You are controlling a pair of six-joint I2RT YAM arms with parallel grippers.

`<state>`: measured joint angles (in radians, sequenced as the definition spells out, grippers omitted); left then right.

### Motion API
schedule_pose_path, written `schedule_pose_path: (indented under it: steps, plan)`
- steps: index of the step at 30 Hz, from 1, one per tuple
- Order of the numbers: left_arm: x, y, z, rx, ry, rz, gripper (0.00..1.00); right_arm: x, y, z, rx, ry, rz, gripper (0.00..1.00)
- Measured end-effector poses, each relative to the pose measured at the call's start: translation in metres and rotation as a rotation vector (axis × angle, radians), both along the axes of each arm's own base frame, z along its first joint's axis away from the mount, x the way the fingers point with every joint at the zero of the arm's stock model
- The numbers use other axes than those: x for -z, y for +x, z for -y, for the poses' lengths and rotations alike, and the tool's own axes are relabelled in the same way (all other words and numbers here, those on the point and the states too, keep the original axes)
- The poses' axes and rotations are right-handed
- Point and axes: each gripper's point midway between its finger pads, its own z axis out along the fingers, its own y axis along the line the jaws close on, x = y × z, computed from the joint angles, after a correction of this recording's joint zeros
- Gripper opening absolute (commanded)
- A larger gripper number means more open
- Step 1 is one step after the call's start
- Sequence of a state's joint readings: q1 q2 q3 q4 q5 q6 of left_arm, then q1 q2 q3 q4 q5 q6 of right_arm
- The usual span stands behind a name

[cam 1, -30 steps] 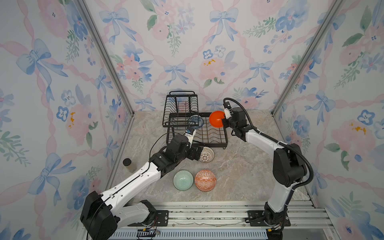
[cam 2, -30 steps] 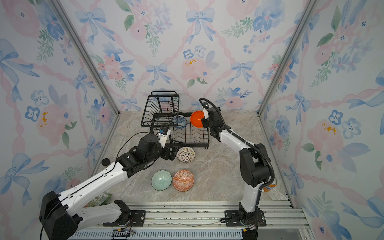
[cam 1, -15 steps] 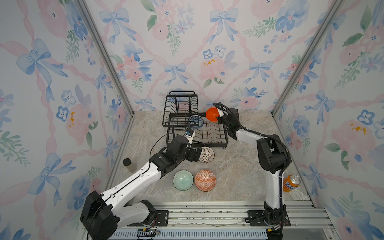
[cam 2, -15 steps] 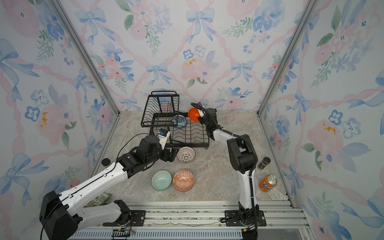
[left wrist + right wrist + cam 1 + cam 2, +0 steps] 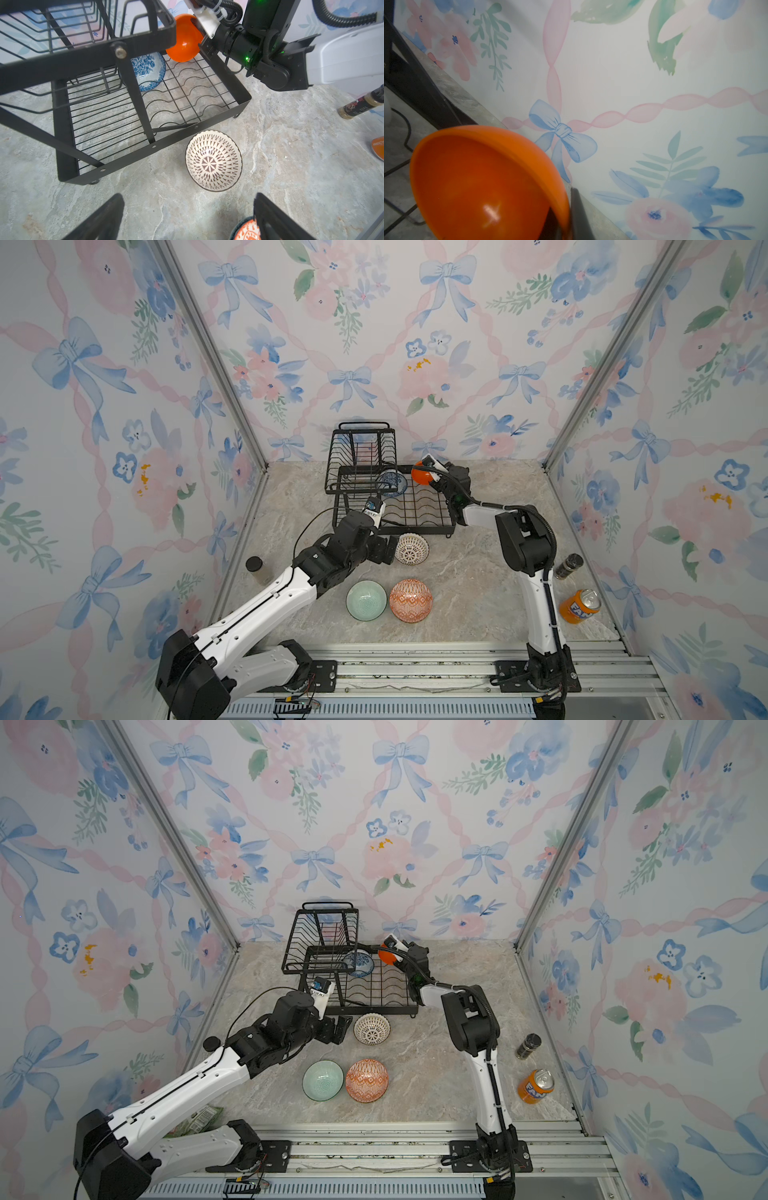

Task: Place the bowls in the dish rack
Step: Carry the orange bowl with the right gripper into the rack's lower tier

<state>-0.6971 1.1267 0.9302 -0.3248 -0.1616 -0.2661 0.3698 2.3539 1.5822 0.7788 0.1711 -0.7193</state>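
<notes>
pastel wallpaper with bows and flowers closes in 3 sides of a marble-look table (image 5: 478, 585). at the back of it stands the black wire dish rack (image 5: 133, 156), a wide lower tray with wavy slots and a smaller raised basket over its left part. the right hand (image 5: 429, 477) is clenched on the rim of the plain orange bowl (image 5: 419, 477), holding it tipped on its side at the tray's far right corner; whether the bowl touches the wires cannot be told. just beside it, the blue-patterned bowl (image 5: 392, 484) stands on edge in the lower tray, partly under the basket's edge. the left hand (image 5: 188, 216) is released, fingers spread wide and grasping nothing, low over the table just in front of the rack. the white lattice bowl (image 5: 411, 548) lies on the table just beside it. nearer the front, the celadon bowl (image 5: 366, 600) and the orange-white patterned bowl (image 5: 410, 600) sit side by side. a soda can (image 5: 579, 605) and a dark-capped jar (image 5: 567, 566) stand by the right wall, well apart from the bowls.
</notes>
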Motion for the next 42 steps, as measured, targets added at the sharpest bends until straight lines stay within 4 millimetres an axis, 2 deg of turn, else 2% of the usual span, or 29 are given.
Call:
schedule_pose_path:
  steps: [8,13,16,21,42]
  plan:
    - [0.003,-0.001,-0.003,-0.009,0.015,-0.009,0.98,-0.002,0.003,-0.004,0.007,-0.124,0.084,0.0]
    - [0.003,0.0,-0.005,-0.015,0.017,-0.009,0.98,0.006,0.0,-0.017,-0.015,-0.202,0.102,0.0]
    - [0.001,-0.001,-0.006,-0.015,0.014,-0.005,0.98,0.005,0.0,-0.022,-0.018,-0.222,0.128,0.0]
    - [-0.005,-0.002,-0.007,-0.015,0.002,0.009,0.98,0.003,0.002,-0.022,-0.008,-0.248,0.153,0.0]
    - [-0.005,-0.002,-0.007,-0.018,-0.002,0.007,0.98,0.007,0.004,-0.02,0.009,-0.289,0.185,0.0]
